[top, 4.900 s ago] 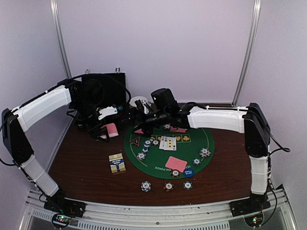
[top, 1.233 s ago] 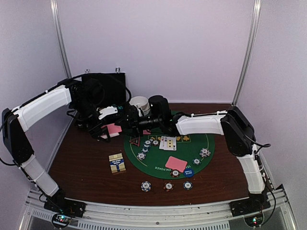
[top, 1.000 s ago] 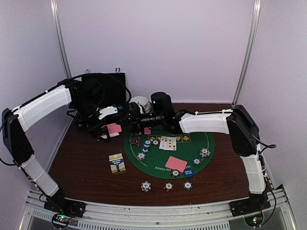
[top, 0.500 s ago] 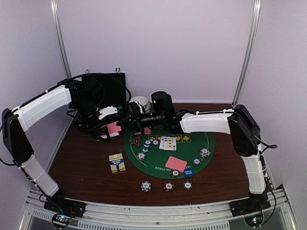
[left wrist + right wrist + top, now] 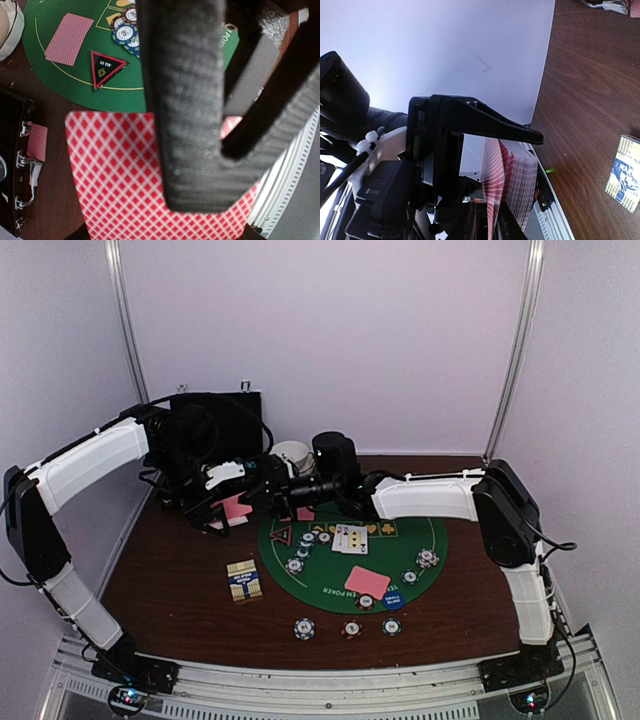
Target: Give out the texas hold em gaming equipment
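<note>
My left gripper (image 5: 222, 502) is shut on a deck of pink-backed cards (image 5: 237, 508), held above the table left of the green mat (image 5: 425, 532). In the left wrist view a black finger (image 5: 192, 150) lies across the top card's back (image 5: 115, 170). My right gripper (image 5: 262, 492) reaches left to the deck. In the right wrist view its fingertips (image 5: 495, 227) are closing at the edge of the deck (image 5: 522, 170). On the mat lie face-up cards (image 5: 350, 537), a face-down card (image 5: 367, 581), a red triangle token (image 5: 281, 535), a blue disc (image 5: 392, 600) and chips (image 5: 427, 558).
Three chips (image 5: 304, 628) (image 5: 351, 628) (image 5: 391, 625) sit on the wood in front of the mat. A card box (image 5: 244, 580) lies left of the mat. Stacked white bowls (image 5: 290, 454) and a black case (image 5: 215, 425) stand at the back.
The right arm has swung left from the mat's far edge to the deck and edged slightly closer over the last second. The left arm has not moved.
</note>
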